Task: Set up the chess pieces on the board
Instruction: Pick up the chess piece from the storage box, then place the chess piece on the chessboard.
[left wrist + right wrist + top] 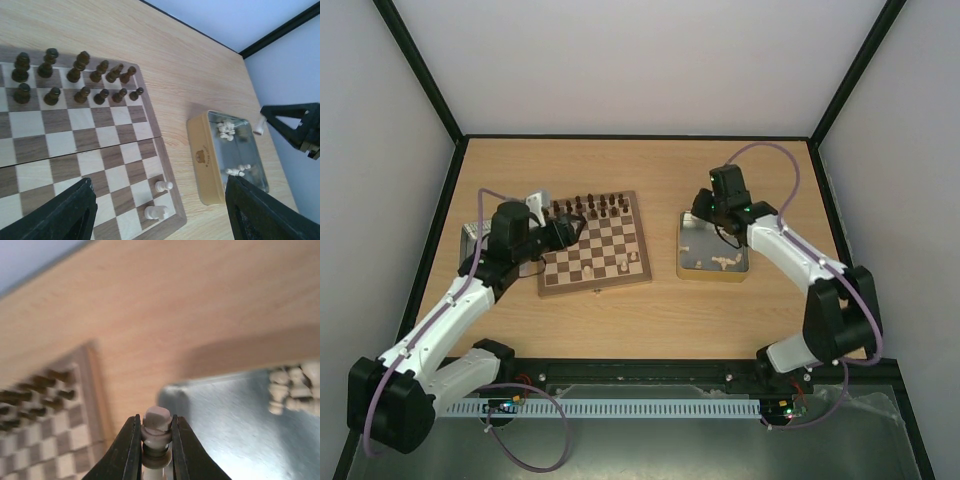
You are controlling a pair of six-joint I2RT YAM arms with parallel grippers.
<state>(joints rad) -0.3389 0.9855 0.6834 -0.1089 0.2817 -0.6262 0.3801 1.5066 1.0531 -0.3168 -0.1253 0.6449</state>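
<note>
The board lies left of centre, with dark pieces along its far rows. Two cream chess pieces stand near its right corner, neither of them on the corner square. My left gripper hovers open over the board's left part, with nothing between its fingers. My right gripper is shut on a cream chess piece, lifted above the far left end of the tin. More cream pieces lie loose in that tin.
The gold-sided metal tin sits right of the board. Another tin shows partly behind the left arm at the board's left. The dark pieces fill two rows at the board's far side.
</note>
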